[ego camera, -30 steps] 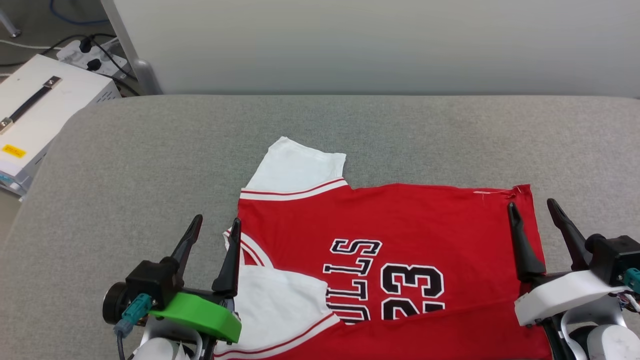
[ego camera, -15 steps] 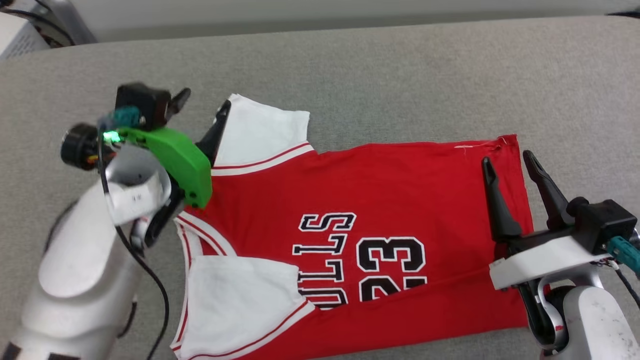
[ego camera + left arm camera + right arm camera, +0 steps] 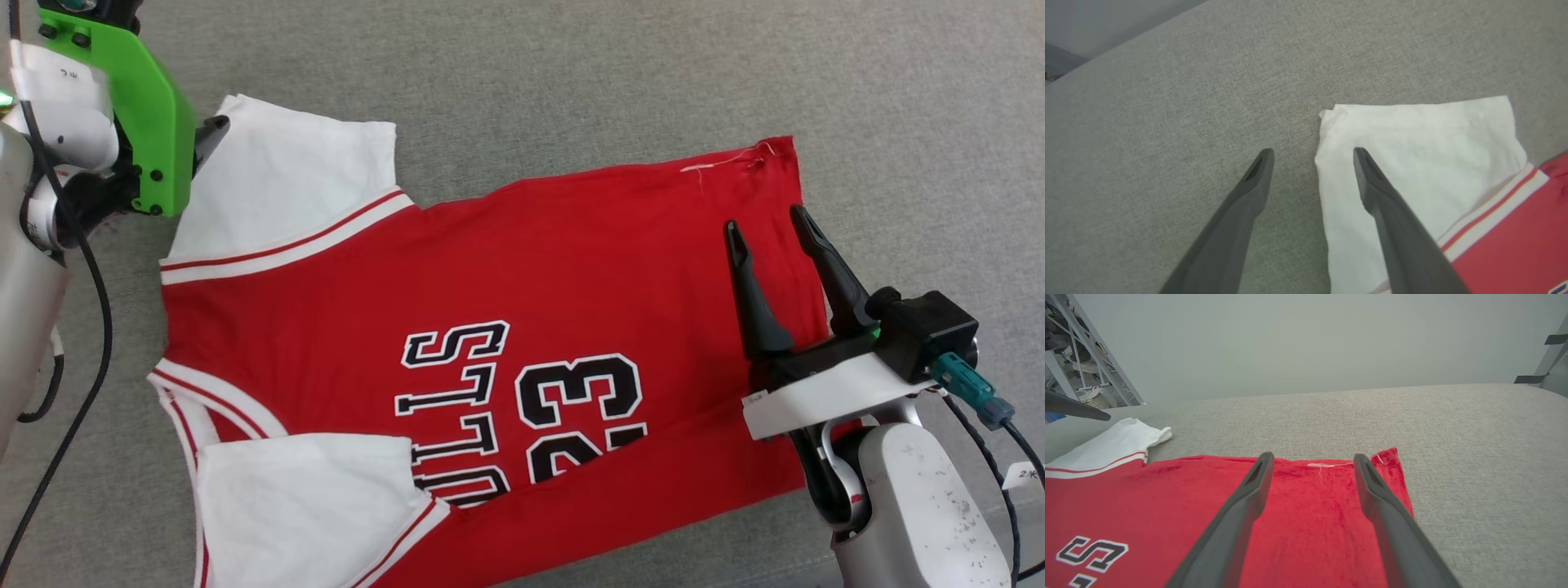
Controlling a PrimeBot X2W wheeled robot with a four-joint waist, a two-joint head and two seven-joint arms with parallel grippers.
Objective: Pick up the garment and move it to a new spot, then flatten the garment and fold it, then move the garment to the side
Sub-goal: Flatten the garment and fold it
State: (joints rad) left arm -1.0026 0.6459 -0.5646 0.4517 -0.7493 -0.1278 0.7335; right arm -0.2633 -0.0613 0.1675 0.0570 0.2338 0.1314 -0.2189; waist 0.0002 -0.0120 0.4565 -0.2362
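The garment (image 3: 522,278), a red jersey with black "BULLS 23" print, lies spread flat on the grey padded surface, its near long edge folded over. Its far white sleeve (image 3: 1425,151) sticks out at the upper left, and the near sleeve (image 3: 302,498) lies folded onto the body. My left gripper (image 3: 1312,157) is open, straddling that far sleeve's outer edge with one finger over the cloth and one over bare surface. My right gripper (image 3: 763,220) hovers open above the hem end (image 3: 1310,506), nothing between its fingers.
The grey padded surface (image 3: 571,82) extends past the jersey on the far side and to the right. A pale wall (image 3: 1306,339) rises behind it, with a metal frame (image 3: 1069,355) and clutter at the far left.
The head camera has tilted down and closer. My left arm has swung from the collar side out to the far white sleeve's edge. The right gripper stays over the hem.
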